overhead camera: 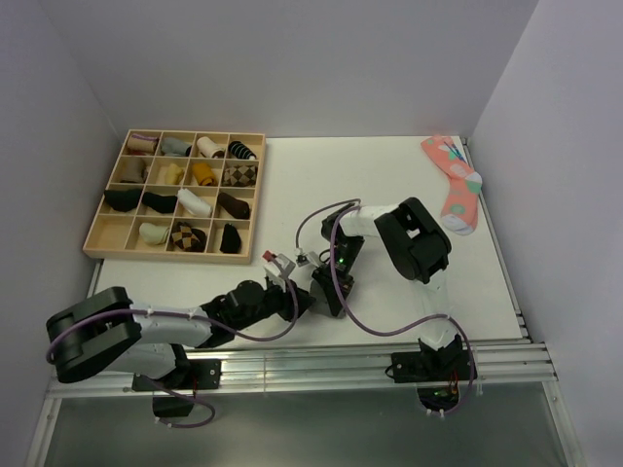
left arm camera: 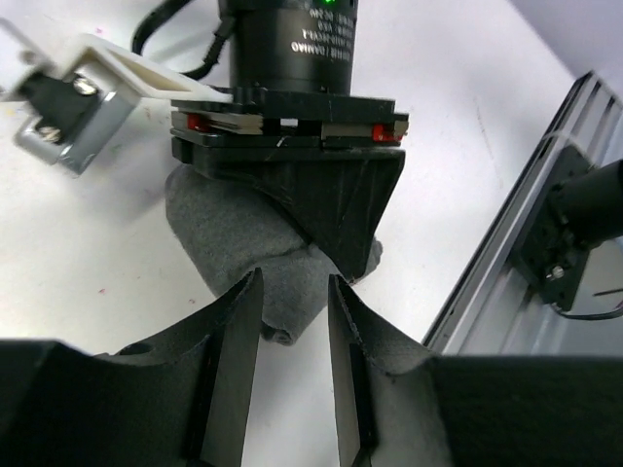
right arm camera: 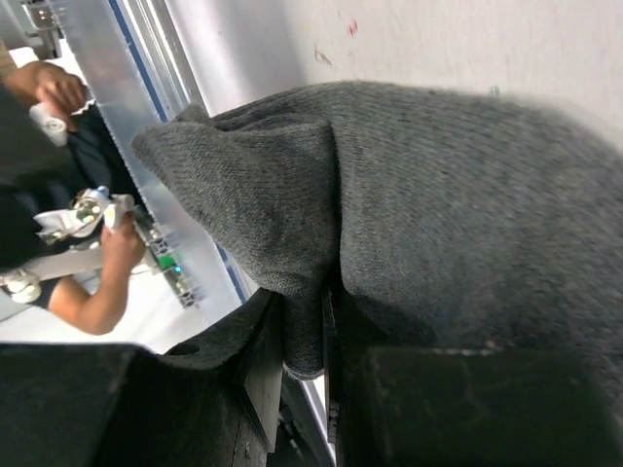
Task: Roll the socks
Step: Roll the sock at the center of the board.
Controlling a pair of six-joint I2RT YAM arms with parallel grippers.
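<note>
Bundled socks (right arm camera: 438, 195) could spring open
Your right gripper (right arm camera: 304, 313) pinches only a thin fold, and your left gripper (left arm camera: 294, 302) stands parted, holding nothing. A slip unrolls them.

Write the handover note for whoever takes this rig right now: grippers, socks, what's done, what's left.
Left gripper: open, with its fingertips still short of the grey socks; nothing is pinched.
Right gripper: shut on a fold of the grey socks.
Socks: bunched on the table beside the near rail, between the two arms.
Done: folded over in part, no tight roll yet.
Left: finish the roll, probably tucking the end in. The pink sock lies apart at the far right.
</note>
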